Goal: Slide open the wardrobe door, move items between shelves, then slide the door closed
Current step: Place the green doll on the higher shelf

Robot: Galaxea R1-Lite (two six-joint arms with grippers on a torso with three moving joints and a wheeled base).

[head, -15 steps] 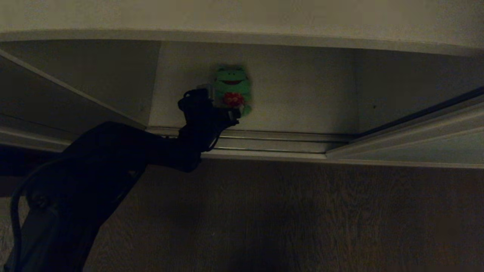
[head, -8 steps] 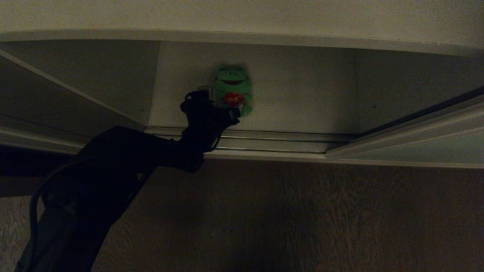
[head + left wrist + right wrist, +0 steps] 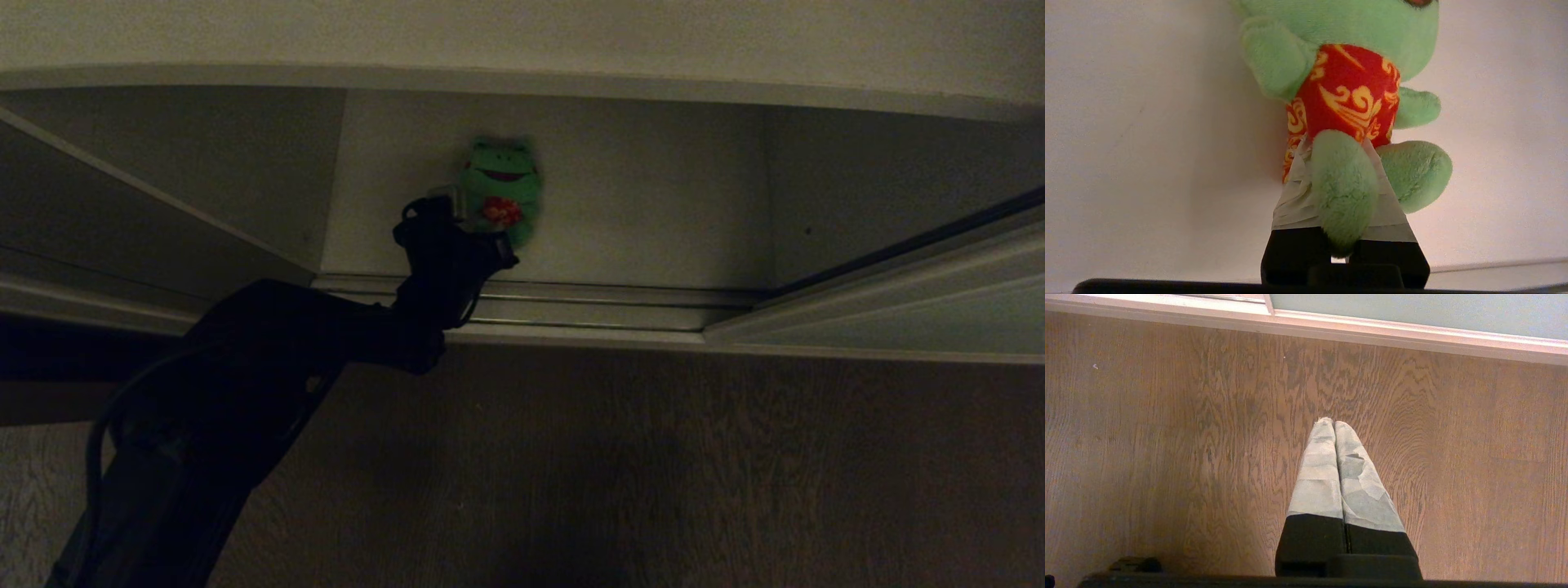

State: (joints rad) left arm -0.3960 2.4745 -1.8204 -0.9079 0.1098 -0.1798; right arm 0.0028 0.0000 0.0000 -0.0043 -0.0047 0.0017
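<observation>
A green plush frog (image 3: 500, 192) with a red patterned belly, one of the items, lies on the white shelf (image 3: 653, 204) at the bottom of the wardrobe. My left gripper (image 3: 482, 233) reaches in over the door track and is shut on one of the frog's legs. In the left wrist view the taped fingers (image 3: 1290, 196) pinch that leg of the frog (image 3: 1355, 90) from both sides. The sliding wardrobe door (image 3: 922, 322) stands pushed to the right, leaving the shelf open. My right gripper (image 3: 1334, 424) hangs shut and empty over the wooden floor.
The metal door track (image 3: 588, 306) runs along the shelf's front edge. The wooden floor (image 3: 653, 474) spreads before the wardrobe. A pale panel (image 3: 122, 229) slants across on the left. The pale grey-green door (image 3: 1412, 306) shows past the floor in the right wrist view.
The left gripper has closed on the frog's leg. The frog is still in much the same pose, and the left arm has pushed slightly further in.
</observation>
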